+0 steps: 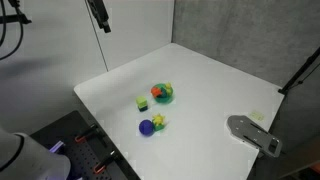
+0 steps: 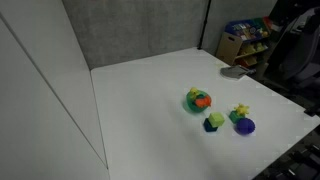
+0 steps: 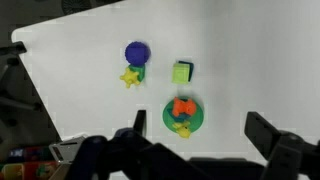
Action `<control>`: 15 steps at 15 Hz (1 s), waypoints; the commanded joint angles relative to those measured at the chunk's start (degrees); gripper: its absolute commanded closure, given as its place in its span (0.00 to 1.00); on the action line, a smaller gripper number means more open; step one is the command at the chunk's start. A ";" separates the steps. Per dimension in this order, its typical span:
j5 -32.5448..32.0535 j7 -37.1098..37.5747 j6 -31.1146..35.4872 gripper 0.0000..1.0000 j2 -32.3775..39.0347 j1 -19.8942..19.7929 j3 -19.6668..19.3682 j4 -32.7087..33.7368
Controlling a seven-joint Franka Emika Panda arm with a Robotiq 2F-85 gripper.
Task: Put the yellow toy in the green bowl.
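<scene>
Near the table's [image 1: 220, 80] middle, the yellow toy [image 1: 158, 121] is seen touching a blue ball [image 1: 147, 127], apart from the green bowl [image 3: 201, 121], in which an orange piece [image 3: 182, 107] is held. A cube [image 1: 142, 103] is set beside the bowl. High above, the gripper [image 1: 100, 18] is held with jaws spread wide, nothing grasped.

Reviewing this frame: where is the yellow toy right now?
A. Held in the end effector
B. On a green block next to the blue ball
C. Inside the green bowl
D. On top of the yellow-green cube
B: the wrist view shows the yellow toy lying on a green block right beside the blue ball, apart from the green bowl, which holds an orange item.
</scene>
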 commanded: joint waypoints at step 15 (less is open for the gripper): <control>0.59 -5.70 -1.39 0.00 13.17 1.56 -6.37 9.56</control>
